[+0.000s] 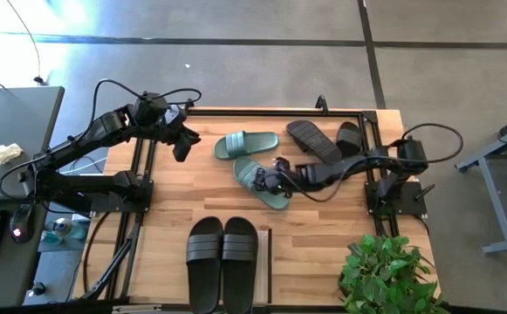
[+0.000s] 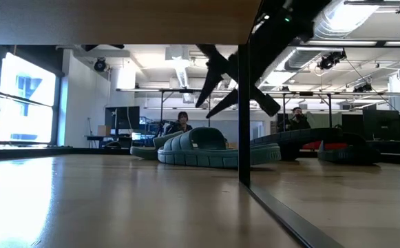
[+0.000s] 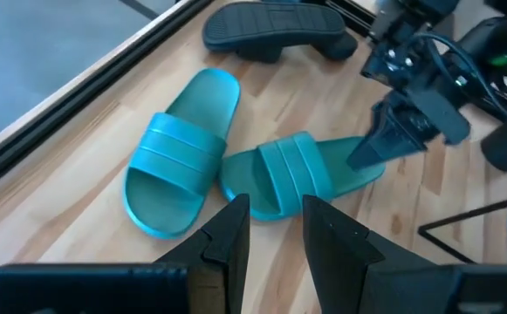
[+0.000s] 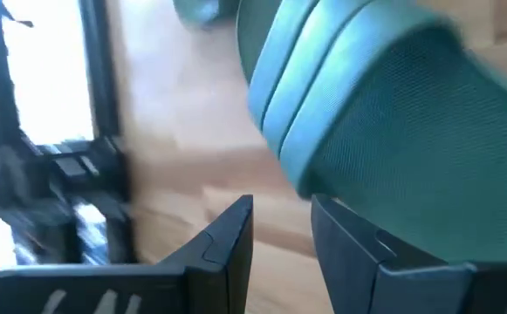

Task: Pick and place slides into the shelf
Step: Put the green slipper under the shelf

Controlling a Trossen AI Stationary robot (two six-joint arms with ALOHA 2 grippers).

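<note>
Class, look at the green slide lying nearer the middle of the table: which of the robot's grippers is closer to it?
The right gripper: it is at the green slide, over its strap. The left gripper hangs off beyond the other green slide, near the table's far-left edge.

Two matte black jointed arms, looping black cables along the links, boxy wrist housings, left end effector [image 1: 184, 142] with tapered angular black fingers [image 3: 227, 240], right end effector [image 1: 266, 179] alike, black base plates

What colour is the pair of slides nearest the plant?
Black slides, clearest in the high view.
</note>
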